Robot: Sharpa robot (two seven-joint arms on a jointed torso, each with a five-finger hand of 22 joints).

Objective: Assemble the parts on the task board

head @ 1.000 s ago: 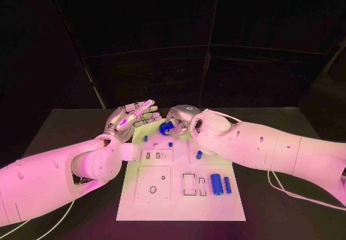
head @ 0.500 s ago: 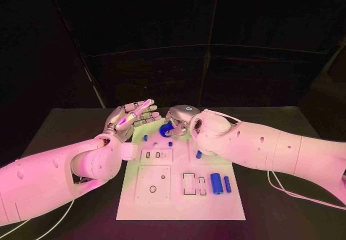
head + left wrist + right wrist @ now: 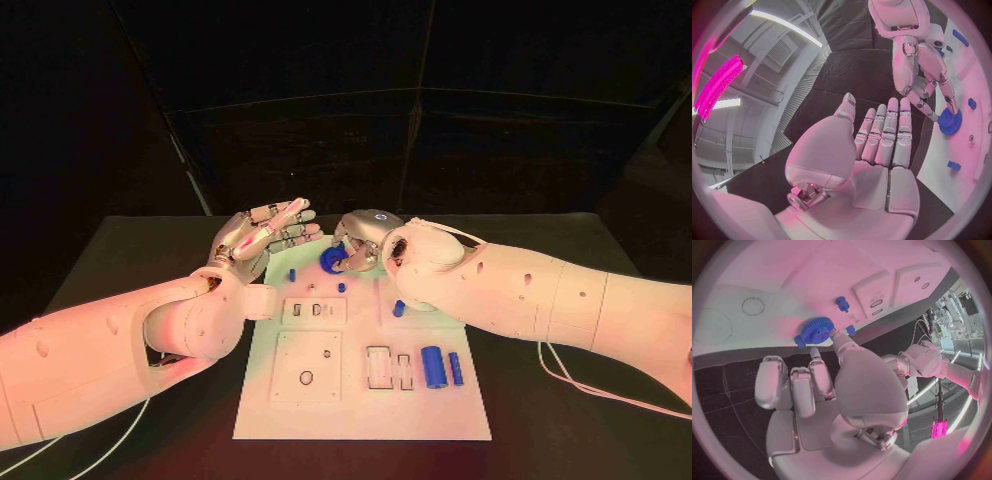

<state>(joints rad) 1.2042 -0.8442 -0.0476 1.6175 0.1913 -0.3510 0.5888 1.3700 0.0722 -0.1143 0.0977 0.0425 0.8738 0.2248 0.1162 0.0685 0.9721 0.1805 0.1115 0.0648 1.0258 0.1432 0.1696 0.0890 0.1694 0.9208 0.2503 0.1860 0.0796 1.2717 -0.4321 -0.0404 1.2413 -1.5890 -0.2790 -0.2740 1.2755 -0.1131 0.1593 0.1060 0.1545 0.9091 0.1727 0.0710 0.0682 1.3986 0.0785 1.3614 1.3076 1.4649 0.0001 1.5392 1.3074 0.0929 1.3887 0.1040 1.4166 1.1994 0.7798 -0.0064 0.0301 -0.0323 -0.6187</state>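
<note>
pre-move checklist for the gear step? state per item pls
1. Right hand on gear: fingertips at it in the right wrist view; firm grip cannot tell.
2. Gear seated on board: cannot tell.
3. Left hand out of the way: ok, fingers straight, holding nothing, beside the right hand.
4. Two cylinders lying on the board's right side, untouched: ok.
5. Small pegs near gear standing: ok.

White task board point(image 3: 361, 400) lies flat at desk centre. Blue gear point(image 3: 333, 262) at its far edge, beside small blue pegs point(image 3: 342, 288). Two blue cylinders point(image 3: 433, 367) lie side by side at its right.
</note>
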